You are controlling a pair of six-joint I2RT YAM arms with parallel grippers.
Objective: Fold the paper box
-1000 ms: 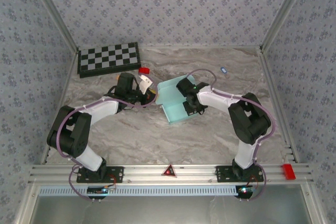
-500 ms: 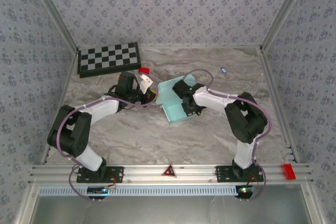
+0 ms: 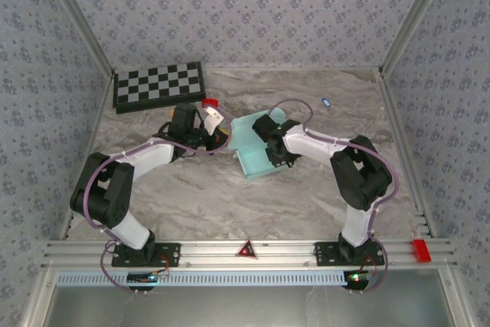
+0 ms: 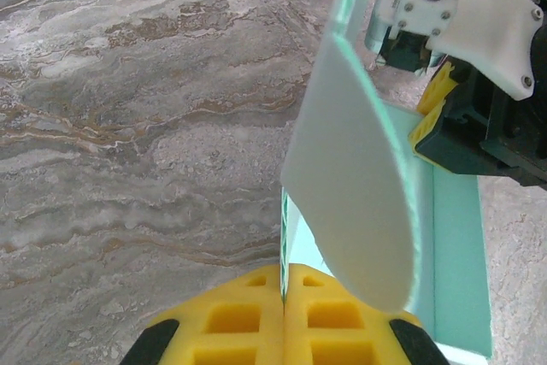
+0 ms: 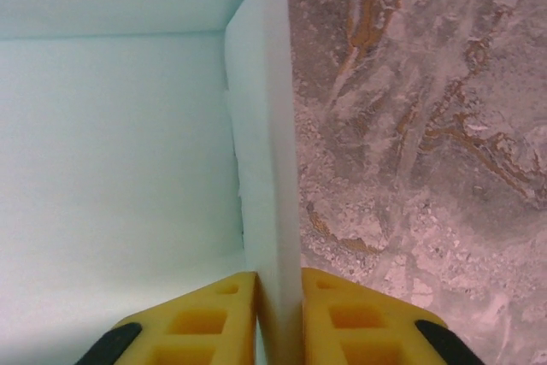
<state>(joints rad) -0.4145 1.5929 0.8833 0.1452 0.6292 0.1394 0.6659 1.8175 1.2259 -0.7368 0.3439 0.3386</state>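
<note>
One flap of the paper box (image 3: 253, 162) is pinched by the left fingers (image 4: 235, 320), one wall is between the right fingers (image 5: 201, 324).

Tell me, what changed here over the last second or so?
The right pincer opened a little, keeping a wall of the paper box between its fingers. The left pincer stayed shut on a flap. The box and the checkerboard stayed put.
</note>
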